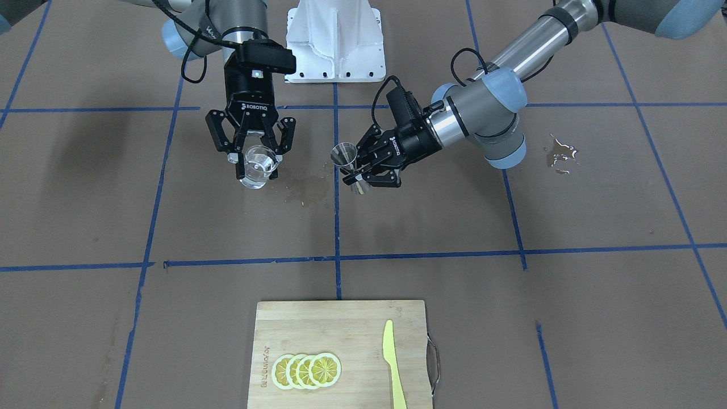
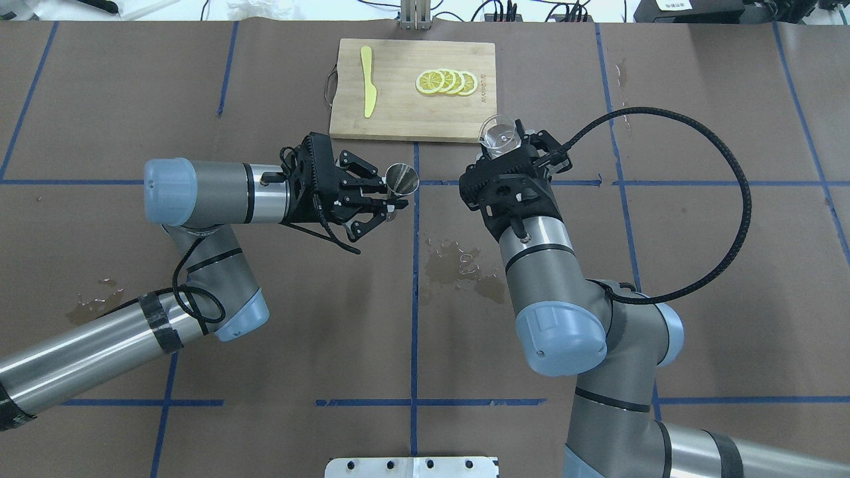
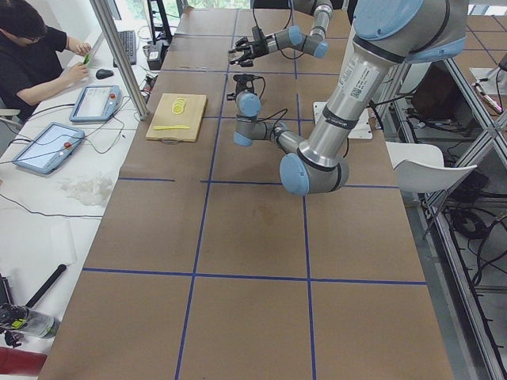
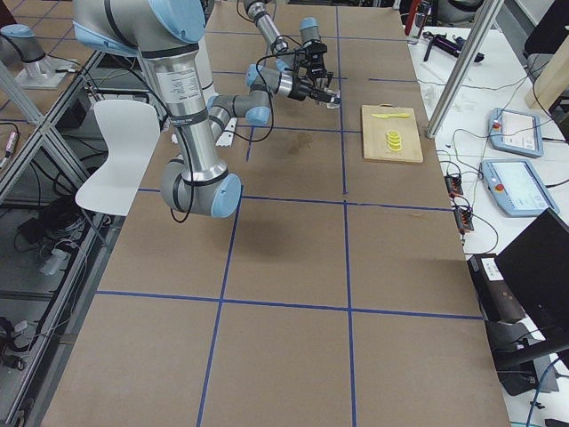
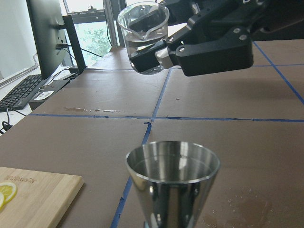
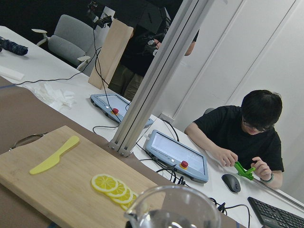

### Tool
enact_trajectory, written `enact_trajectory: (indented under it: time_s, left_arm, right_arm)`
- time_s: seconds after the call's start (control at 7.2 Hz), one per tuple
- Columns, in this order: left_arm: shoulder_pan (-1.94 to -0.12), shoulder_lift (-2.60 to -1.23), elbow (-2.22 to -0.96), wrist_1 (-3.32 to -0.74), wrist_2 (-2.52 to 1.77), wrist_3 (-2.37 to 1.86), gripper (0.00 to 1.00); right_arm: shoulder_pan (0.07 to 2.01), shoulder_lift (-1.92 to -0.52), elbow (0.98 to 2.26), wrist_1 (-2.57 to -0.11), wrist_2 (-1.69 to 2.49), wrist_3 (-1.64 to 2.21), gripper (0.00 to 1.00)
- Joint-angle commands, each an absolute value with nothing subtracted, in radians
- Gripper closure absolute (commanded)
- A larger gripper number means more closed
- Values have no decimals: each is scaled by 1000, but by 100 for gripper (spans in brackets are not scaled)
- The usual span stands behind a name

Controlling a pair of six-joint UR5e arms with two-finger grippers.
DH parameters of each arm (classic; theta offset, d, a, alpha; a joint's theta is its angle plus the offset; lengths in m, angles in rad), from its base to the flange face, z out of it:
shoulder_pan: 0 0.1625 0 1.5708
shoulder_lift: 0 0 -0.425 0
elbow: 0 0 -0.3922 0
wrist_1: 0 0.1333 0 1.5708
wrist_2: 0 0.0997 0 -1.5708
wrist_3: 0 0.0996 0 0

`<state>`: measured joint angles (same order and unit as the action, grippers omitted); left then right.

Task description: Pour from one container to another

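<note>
Pre-pour step: right gripper (image 1: 257, 163) pinches part-full beaker (image 1: 259, 171) aloft, well apart from upright jigger (image 1: 345, 154) pinched at waist by left gripper (image 1: 359, 176); next move likely needs beaker lip brought over jigger, then tilted.

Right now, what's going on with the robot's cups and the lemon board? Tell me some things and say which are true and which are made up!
1. The left pincer holds the steel cup. True.
2. The glass cup stands on the table. False: the right pincer holds it up in the air.
3. Lemon slices lie on the wooden board. True.
4. The yellow knife sits inside the glass cup. False: it lies on the board, apart from the slices.
5. The table is dry everywhere. False: there is a wet patch near the middle.
</note>
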<state>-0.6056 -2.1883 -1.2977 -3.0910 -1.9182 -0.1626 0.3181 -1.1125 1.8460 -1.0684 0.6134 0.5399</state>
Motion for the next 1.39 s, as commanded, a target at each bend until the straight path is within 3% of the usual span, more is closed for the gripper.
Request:
enact_trajectory:
  time_s: [0.0, 1.25]
  left_arm:
    - [-601, -2189, -1298, -3089, -1905, -163, 100]
    - [-601, -2189, -1298, -3089, -1905, -163, 100]
  right_arm:
    - [284, -1083, 1844, -1100, 585, 540, 100]
    - [215, -956, 1850, -1371, 537, 522, 100]
